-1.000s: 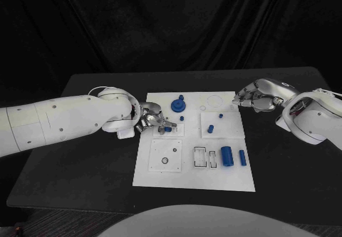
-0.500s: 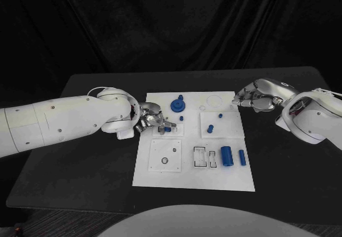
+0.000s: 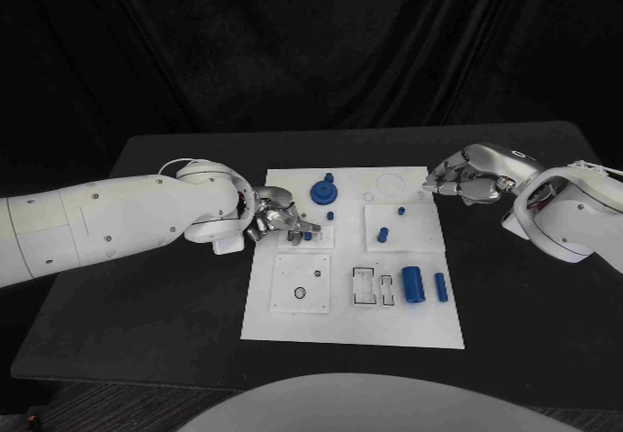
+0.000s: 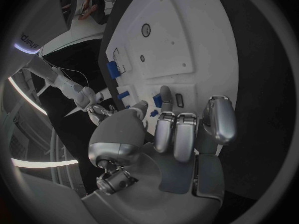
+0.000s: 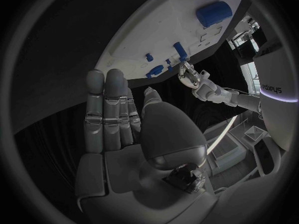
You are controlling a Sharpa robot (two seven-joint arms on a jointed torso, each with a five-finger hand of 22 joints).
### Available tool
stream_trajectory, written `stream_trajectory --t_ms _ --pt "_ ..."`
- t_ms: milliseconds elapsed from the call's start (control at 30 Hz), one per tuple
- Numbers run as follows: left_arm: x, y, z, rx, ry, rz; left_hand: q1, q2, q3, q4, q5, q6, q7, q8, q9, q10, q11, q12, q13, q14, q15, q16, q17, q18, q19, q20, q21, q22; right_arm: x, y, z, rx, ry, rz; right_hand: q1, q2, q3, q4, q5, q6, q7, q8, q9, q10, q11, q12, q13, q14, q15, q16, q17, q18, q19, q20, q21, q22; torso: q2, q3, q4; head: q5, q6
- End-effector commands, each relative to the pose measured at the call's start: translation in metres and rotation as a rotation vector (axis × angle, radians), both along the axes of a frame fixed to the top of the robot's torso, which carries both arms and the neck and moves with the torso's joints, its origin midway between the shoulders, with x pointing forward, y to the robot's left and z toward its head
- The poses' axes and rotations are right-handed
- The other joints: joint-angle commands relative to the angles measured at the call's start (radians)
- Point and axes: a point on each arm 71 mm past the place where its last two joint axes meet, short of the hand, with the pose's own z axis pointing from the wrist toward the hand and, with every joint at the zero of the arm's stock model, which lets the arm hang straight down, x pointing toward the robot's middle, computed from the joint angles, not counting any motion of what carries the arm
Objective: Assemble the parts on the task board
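- The left silver robot hand [image 3: 282, 222] pinched a small blue part [image 4: 157, 101] over the upper-left square of the white task board [image 3: 350, 319].
- The right silver robot hand [image 3: 466, 184] hovered, fingers curled and holding nothing, at the board's far right corner.
- A blue cylinder [image 3: 413, 283] lay on the board, on the black tabletop [image 3: 156, 306].

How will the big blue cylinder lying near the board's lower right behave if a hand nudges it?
The big blue cylinder lies on its side, so it probably rolls sideways. It looks like rigid plastic, likely light. Its smooth surface may slip in a loose pinch.
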Motion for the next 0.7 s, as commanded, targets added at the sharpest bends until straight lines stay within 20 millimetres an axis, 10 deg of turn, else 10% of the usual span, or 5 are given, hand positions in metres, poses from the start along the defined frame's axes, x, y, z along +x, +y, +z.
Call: stream_trajectory --t_ms 33,700 --pt "0.0 -0.001 0.001 -0.01 -0.006 -0.002 0.007 0.0 0.0 -0.007 0.004 -0.003 -0.003 0.002 0.001 0.051 -0.007 -0.002 0.215 0.104 -0.004 0.003 0.263 0.008 0.008 -0.001 0.007 0.167 0.0 -0.001 -0.002 -0.007 0.012 -0.015 0.008 0.005 -0.001 0.001 0.005 0.001 0.003 0.001 0.002 0.006 0.004 0.002 -0.001 -0.009 0.002 -0.005 -0.001 0.01 -0.008 -0.001 -0.004 -0.001 0.0 -0.0007 0.0002 0.0 0.0" --pt "0.003 0.003 0.012 -0.046 -0.075 0.044 0.009 -0.012 -0.014 -0.009 0.005 0.01 -0.007 0.01 0.004 0.065 -0.011 0.011 0.225 0.104 -0.008 0.003 0.263 0.004 0.024 -0.004 0.024 0.174 0.0 -0.003 -0.002 -0.006 0.008 -0.017 0.006 0.008 -0.001 0.003 0.009 0.002 0.003 0.001 0.002 0.008 0.004 0.002 -0.002 -0.01 0.002 -0.006 0.0 0.011 -0.009 0.0 -0.009 -0.002 0.0 -0.0026 -0.0001 0.001 0.0"
